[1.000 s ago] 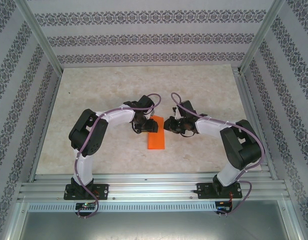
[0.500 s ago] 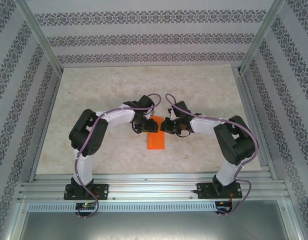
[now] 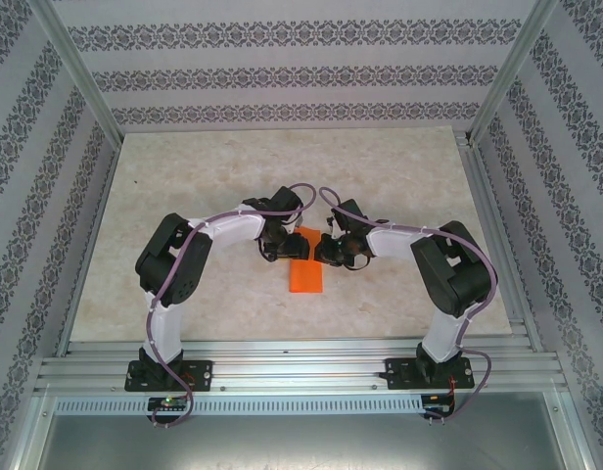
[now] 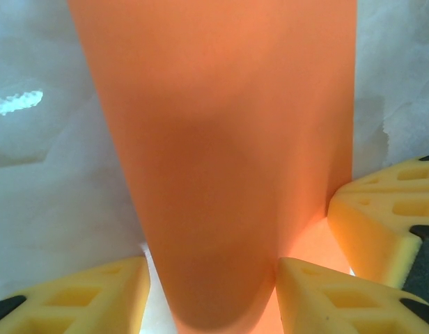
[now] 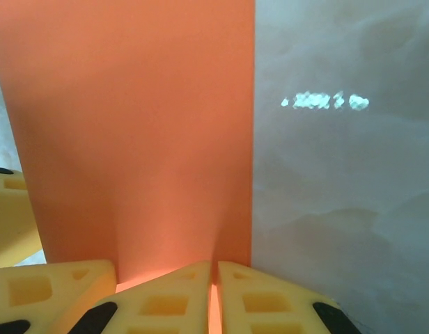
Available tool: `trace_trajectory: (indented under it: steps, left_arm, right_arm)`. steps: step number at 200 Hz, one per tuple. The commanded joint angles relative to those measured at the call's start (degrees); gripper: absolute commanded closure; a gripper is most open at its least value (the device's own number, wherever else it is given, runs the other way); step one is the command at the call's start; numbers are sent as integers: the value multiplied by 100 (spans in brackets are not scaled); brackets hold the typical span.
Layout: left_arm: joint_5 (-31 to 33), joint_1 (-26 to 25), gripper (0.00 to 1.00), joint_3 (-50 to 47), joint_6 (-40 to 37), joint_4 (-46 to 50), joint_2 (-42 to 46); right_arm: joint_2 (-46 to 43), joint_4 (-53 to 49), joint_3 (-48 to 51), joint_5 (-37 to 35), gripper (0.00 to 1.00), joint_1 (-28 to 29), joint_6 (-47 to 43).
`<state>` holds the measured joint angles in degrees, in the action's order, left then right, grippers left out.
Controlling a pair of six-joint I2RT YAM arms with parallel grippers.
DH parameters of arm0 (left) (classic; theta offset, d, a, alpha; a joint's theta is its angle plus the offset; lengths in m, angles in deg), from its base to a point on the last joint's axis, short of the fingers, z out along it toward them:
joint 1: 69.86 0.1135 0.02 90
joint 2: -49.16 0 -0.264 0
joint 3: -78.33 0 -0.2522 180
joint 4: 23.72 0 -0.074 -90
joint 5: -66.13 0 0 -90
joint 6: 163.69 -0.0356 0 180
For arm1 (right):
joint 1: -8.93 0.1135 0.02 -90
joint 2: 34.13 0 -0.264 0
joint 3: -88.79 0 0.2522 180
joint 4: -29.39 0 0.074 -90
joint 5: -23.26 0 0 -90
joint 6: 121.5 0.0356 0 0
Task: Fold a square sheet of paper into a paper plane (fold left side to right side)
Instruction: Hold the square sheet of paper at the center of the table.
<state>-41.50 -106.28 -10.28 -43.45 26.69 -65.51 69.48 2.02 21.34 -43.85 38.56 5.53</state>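
Note:
The square sheet of paper is bright orange and lies doubled over as a narrow strip on the table's middle. My left gripper stands at the strip's far left. In the left wrist view the paper bulges in a soft curve between the apart fingers of that gripper. My right gripper is at the far right edge. Its fingers are pinched on the paper, and a thin orange sliver shows in the right gripper. The paper plane is out of view.
The pale marbled table is walled by patterned panels and metal posts. A metal rail carries both arm bases at the near edge. The two grippers stand almost touching over the paper.
The right arm has moved left to the paper's right edge and its jaws have closed on it. The left arm has stayed where it was.

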Motion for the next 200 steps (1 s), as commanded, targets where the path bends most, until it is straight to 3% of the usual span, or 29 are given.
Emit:
trace_trajectory:
  steps: [1, 91, 144, 200]
  left_arm:
    - [17, -128, 47, 25, -132, -18, -73]
    - [63, 45, 42, -44, -36, 74, 1023]
    - [-832, 48, 65, -304, 160, -646, 1061]
    - [-817, 45, 69, -388, 215, -791, 606]
  right_arm:
    - [181, -371, -115, -303, 88, 73, -205]
    - [361, -496, -155, -386, 89, 103, -245]
    - [410, -531, -210, -400, 89, 119, -276]
    - [370, -650, -226, -484, 89, 127, -313]
